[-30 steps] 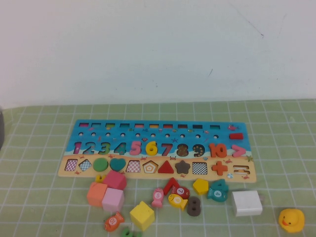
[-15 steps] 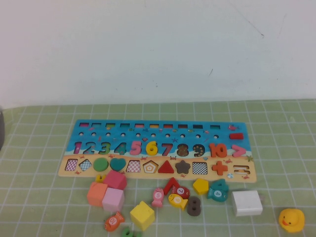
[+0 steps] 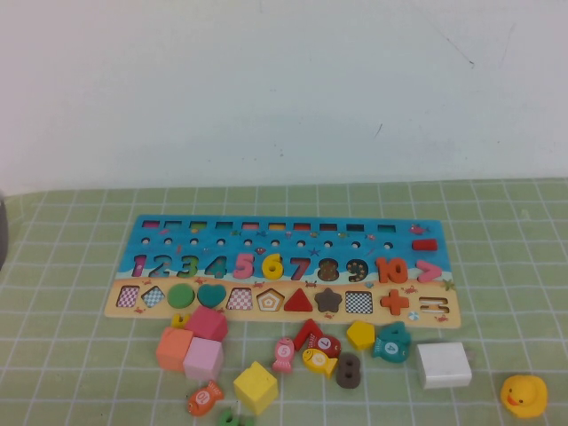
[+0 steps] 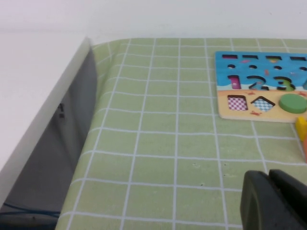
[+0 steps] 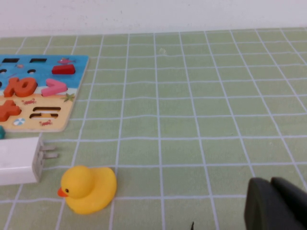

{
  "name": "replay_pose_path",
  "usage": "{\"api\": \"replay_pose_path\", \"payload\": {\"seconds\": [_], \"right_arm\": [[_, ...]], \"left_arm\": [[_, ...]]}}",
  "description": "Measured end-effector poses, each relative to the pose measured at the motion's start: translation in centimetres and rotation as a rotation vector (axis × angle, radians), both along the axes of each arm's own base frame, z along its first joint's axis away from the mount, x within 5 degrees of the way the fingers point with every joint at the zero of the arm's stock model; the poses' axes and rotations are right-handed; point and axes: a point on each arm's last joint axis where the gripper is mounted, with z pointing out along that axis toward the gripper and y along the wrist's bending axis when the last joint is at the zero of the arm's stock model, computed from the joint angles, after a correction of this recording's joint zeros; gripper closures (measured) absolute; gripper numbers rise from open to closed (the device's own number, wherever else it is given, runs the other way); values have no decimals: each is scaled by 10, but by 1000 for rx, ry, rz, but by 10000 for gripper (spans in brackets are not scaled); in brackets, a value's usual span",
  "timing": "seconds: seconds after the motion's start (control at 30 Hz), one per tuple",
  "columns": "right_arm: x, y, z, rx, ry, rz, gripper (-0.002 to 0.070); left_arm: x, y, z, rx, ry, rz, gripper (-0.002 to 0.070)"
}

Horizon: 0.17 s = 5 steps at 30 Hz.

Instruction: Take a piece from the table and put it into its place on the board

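Since the high view shows no difference over the last second, I record no change: every loose item lies where it lay, and neither of my arms enters that view.

Task item status:
- The piece (image 3: 272, 265), the yellow "6", sits in the numeral row of the board (image 3: 399, 232), centre of the frame, between the pink "5" and the "7". It appears level with its neighbours, so I judge it seated.
- The board lies flat on the table (image 3: 515, 231), across the middle of the frame.

Gripper status:
- My left gripper (image 4: 269, 201) hangs low over bare cloth, well apart from the board's "1" end. Its two dark fingers are pressed together with only a seam between them, and they hold nothing.
- My right gripper (image 5: 271, 203) hangs low over bare cloth past the board's ">" end, with the rubber duck (image 5: 88, 188) and the white charger (image 5: 17, 160) lying between it and the board. Its fingers are likewise pressed together and empty.

Other items: in the lower part of the high view, the yellow cube (image 3: 256, 387) and the yellow pentagon piece (image 3: 360, 334) lie among the loose pieces below the board. Neither is the task's piece.

Assessment: with the "6" in its recess, both grippers empty and clear of the board, and the scene static, I judge the placement done and both arms parked. No corrective move appears necessary unless the piece proves to ride proud of its recess, which these views cannot confirm.
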Motion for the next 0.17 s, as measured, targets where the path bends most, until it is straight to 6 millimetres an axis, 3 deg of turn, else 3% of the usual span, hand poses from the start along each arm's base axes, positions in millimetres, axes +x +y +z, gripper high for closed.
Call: {"api": "replay_pose_path", "payload": {"seconds": [0.17], "right_arm": [[0, 0, 0, 0, 0, 0, 678]], "left_arm": [[0, 1, 0, 0, 0, 14, 676]]}}
